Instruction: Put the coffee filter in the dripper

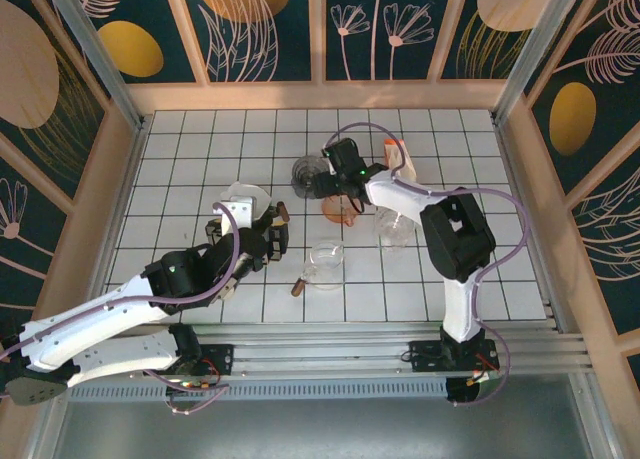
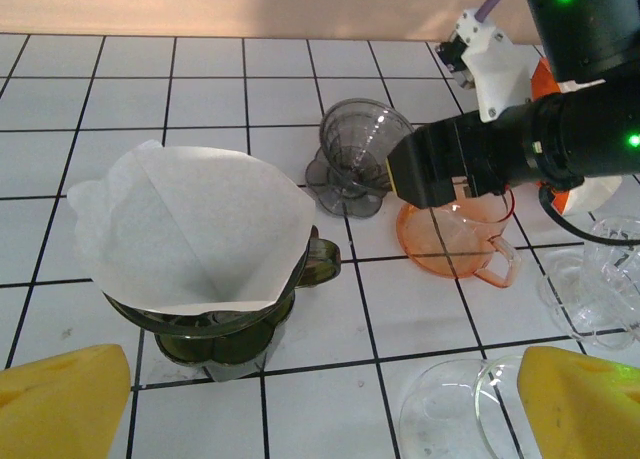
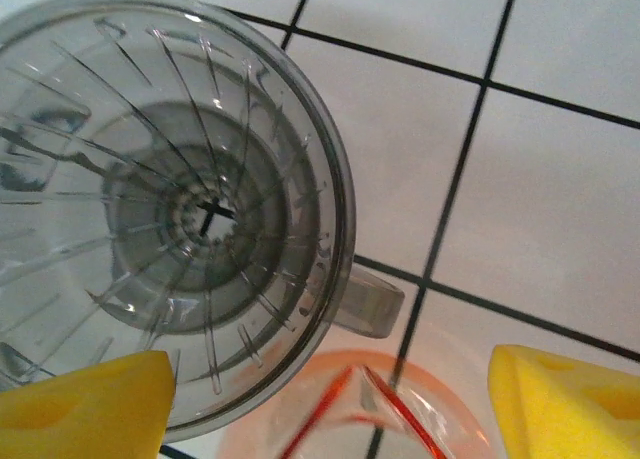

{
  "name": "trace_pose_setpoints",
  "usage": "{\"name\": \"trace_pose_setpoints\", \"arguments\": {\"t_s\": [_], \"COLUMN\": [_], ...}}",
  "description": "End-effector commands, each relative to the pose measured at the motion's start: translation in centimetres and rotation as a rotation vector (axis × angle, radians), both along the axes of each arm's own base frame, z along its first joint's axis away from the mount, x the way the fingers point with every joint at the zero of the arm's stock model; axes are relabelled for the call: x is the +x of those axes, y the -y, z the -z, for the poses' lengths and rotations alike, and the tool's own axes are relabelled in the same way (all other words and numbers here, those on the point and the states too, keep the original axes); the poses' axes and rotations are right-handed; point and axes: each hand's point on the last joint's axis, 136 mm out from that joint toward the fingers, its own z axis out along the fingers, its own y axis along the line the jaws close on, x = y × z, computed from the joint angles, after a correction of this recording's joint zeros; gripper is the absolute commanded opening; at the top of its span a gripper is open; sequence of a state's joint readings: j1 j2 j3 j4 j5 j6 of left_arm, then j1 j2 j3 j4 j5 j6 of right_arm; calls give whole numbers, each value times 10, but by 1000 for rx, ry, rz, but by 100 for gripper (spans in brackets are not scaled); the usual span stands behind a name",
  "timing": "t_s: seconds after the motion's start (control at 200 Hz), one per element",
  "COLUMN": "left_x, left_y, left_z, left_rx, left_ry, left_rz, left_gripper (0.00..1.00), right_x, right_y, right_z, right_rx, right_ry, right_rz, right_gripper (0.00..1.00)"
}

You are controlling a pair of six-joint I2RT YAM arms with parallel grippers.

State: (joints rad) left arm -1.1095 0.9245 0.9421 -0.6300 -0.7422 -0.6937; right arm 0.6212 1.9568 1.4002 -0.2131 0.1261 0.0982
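A white paper coffee filter (image 2: 190, 229) sits opened inside a dark green dripper (image 2: 215, 334) at the left of the left wrist view; from above, the filter (image 1: 245, 192) lies just beyond my left gripper (image 1: 268, 237). That left gripper (image 2: 320, 409) stands open, its yellow pads (image 2: 60, 399) at the bottom corners with nothing between them. A grey transparent dripper (image 3: 170, 209) and an orange dripper (image 3: 350, 414) lie under my right gripper (image 3: 325, 409), which is open above them (image 1: 328, 184).
The grey dripper (image 2: 355, 154) and orange dripper (image 2: 455, 234) stand mid-table under the right gripper. Clear glass vessels (image 1: 325, 264) (image 1: 395, 224) sit nearer the front. An orange box (image 1: 395, 154) lies at the back. Wooden walls enclose the tiled table (image 1: 180, 149).
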Motion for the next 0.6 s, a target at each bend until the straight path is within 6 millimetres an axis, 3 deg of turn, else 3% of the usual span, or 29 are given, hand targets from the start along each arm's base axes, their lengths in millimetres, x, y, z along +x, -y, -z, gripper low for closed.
{"name": "trace_pose_setpoints", "arguments": {"t_s": [0.0, 0.23, 0.455, 0.595], "left_x": [1, 1, 2, 2], "left_y": [-1, 2, 5, 4], "left_z": [-3, -2, 0, 1], "left_rx": [-13, -17, -11, -8], "left_ry": [20, 22, 16, 14], "left_rz": [-13, -4, 3, 0], "left_gripper": [99, 99, 99, 99], "right_x": [-7, -12, -4, -11], "right_y": [20, 20, 6, 7], "right_z": [-10, -13, -42, -48], "right_rx": [-68, -47, -3, -9], "right_ry": [31, 47, 126, 143], "right_rz": [35, 34, 20, 20], "right_gripper": [82, 82, 83, 83]}}
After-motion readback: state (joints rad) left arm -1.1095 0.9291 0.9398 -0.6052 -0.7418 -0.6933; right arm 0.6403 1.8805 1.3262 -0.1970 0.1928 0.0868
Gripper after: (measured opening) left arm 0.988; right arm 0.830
